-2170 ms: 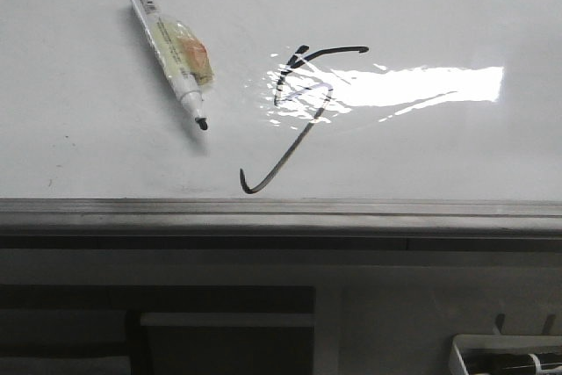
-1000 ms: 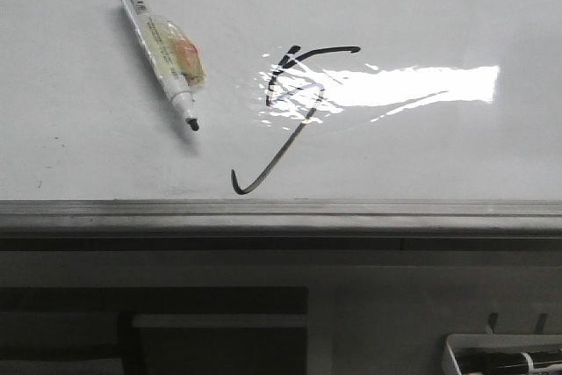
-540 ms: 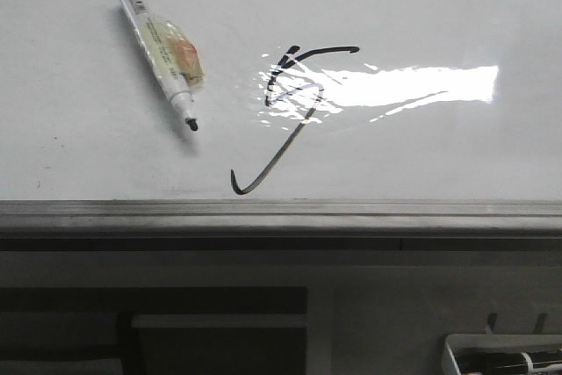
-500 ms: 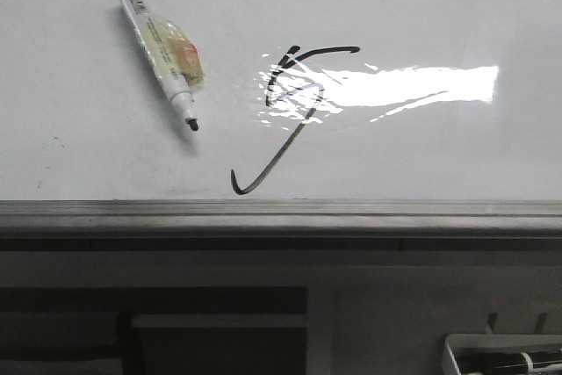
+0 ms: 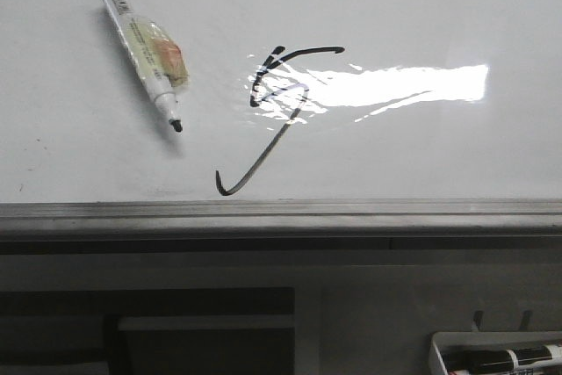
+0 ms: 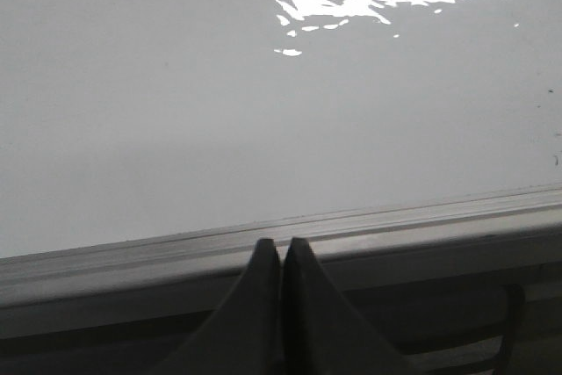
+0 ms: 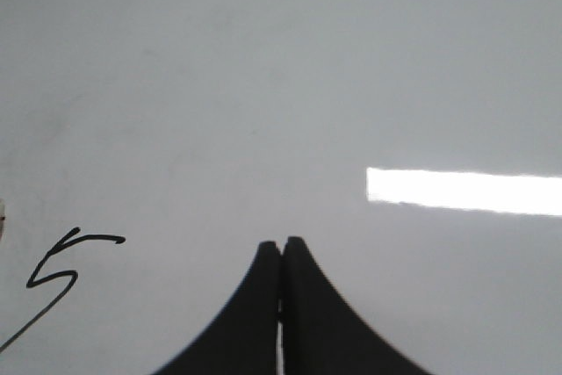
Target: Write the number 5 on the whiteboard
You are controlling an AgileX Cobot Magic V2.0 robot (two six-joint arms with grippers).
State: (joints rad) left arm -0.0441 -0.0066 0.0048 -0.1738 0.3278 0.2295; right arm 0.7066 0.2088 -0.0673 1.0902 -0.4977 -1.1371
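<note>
Number 5 [image 5: 277, 103] drawn in thin black strokes on whiteboard [image 5: 439, 6], approx. mid-board in front view: short top bar, small loop partly washed out by bright glare, long slanted tail ending in hook just above grey edge rail [image 5: 281, 210]. Same figure seen at edge of R wrist view [image 7: 61, 274], tail cut off by frame. Marker [image 5: 140, 50] lying flat on board, well to the left of the 5, uncapped, black tip pointing toward rail and tilted toward the figure; clear wrap w/ orange patch around mid-barrel. Not touching the strokes. Left claw [image 6: 282, 248] fingers pressed together, nothing between them, hovering over rail at board's near edge. Right claw [image 7: 282, 248] likewise closed tight and empty, over bare board, beside the 5 but apart from it. Neither claw visible in front view. Few small dark specks on board nr. left side. Below rail: grey cabinet [image 5: 369, 305] w/ dark drawer openings; white tray [image 5: 439, 353] at lower right corner holding another marker [image 5: 500, 360], partly cropped.
</note>
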